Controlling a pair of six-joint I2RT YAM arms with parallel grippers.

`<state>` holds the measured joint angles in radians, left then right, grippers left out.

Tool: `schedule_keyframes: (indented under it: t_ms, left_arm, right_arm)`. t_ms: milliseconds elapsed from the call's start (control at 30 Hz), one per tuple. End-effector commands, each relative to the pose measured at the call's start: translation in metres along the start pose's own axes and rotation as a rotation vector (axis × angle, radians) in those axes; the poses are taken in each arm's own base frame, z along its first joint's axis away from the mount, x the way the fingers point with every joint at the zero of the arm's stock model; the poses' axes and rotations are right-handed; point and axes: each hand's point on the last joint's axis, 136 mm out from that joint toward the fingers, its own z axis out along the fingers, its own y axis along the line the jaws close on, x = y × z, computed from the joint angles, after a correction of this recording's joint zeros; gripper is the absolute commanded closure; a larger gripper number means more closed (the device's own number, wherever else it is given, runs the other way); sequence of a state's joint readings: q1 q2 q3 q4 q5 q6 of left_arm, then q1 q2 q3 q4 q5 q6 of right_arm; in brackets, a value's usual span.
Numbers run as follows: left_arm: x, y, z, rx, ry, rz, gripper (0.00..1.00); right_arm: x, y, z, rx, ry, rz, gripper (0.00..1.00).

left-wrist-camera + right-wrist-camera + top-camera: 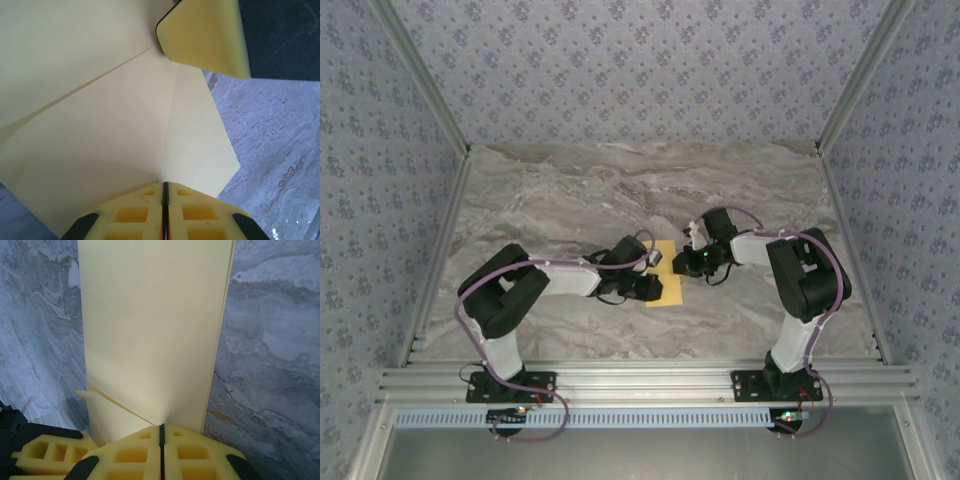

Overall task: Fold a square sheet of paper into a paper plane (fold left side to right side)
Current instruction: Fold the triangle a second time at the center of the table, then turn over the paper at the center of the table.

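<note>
While the square sheet of paper [670, 285] lies folded on the worktop [570, 190], left jaws and right jaws, pressed together, touch it.

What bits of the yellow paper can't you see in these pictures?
Left wrist view: the thin yellow-orange sheet of paper runs past the top and left edges, and the left gripper hides its near part.
Right wrist view: the top edge cuts off the paper's far end, and the right gripper covers its near end.
Top view: the paper is tiny and partly under both grippers, so its creases are lost.
</note>
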<state>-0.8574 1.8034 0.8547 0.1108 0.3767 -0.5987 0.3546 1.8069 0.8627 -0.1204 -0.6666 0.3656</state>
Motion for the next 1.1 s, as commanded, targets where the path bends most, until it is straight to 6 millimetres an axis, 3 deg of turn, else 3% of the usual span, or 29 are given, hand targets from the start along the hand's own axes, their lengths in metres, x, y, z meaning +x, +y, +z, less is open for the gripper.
schedule_keyframes:
  t_ms: [0,233,367,500,633,700,833,933,1067]
  left_arm:
    - [0.034,0.018,-0.006,-0.041,0.071,-0.061,0.93]
    - [0.064,0.025,-0.018,-0.060,0.099,-0.070,0.94]
    - [0.069,0.030,-0.029,-0.075,0.074,-0.083,0.94]
    - [0.052,0.022,-0.048,-0.038,0.006,-0.090,0.92]
    - [0.024,0.012,-0.069,0.010,-0.079,-0.087,0.86]
    - [0.011,0.010,-0.076,0.027,-0.115,-0.093,0.76]
    - [-0.012,0.006,-0.081,0.078,-0.172,-0.094,0.62]
    - [-0.027,0.006,-0.076,0.092,-0.190,-0.095,0.51]
    - [-0.043,0.005,-0.062,0.123,-0.186,-0.096,0.49]
  right_arm:
    - [0.013,-0.036,0.009,0.130,0.030,0.042,0.94]
    - [0.011,-0.036,0.008,0.134,0.031,0.040,0.94]
    - [0.008,-0.029,0.006,0.117,0.023,0.031,0.94]
    - [-0.010,-0.004,-0.005,0.043,-0.041,-0.002,0.89]
    - [-0.027,0.021,-0.029,-0.002,-0.141,-0.046,0.68]
    - [-0.031,0.025,-0.044,0.012,-0.190,-0.059,0.58]
    - [-0.020,0.019,-0.067,0.053,-0.248,-0.053,0.42]
    - [-0.006,0.014,-0.077,0.046,-0.264,-0.037,0.37]
    - [0.014,0.015,-0.081,0.020,-0.267,-0.026,0.34]
